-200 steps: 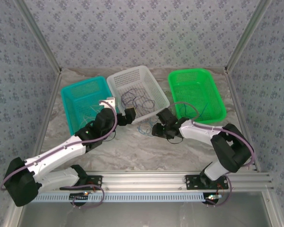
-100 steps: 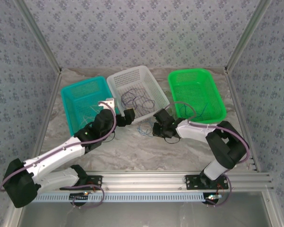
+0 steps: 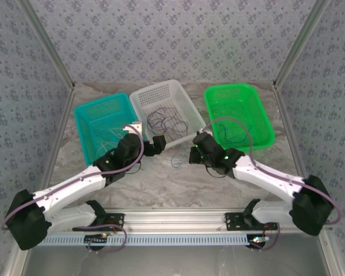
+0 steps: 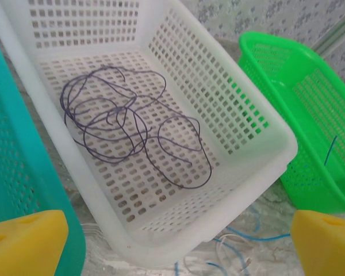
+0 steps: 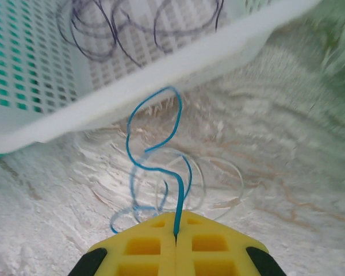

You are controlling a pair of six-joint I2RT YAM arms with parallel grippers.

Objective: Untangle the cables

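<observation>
My right gripper (image 5: 176,230) is shut on a blue cable (image 5: 155,144), which rises from the closed yellow pads and curls in front of the white basket (image 5: 161,80). Pale whitish cables (image 5: 218,178) lie looped on the table under it, tangled with more blue wire. In the top view the right gripper (image 3: 195,150) sits just right of the small cable heap (image 3: 176,158). Dark purple cables (image 4: 121,123) lie coiled inside the white basket (image 4: 264,129). My left gripper (image 4: 178,241) hangs open at the basket's near corner, yellow fingertips (image 4: 26,241) far apart, nothing between them.
A teal basket (image 3: 100,123) stands left of the white one, a green basket (image 3: 238,115) to the right with a blue wire (image 4: 330,150) inside. The patterned walls close the table on three sides, and a metal rail (image 3: 178,218) runs along the near edge.
The right gripper has closed on the blue cable, and its arm has stretched out, with the elbow swung to the lower right. The left arm has hardly moved.
</observation>
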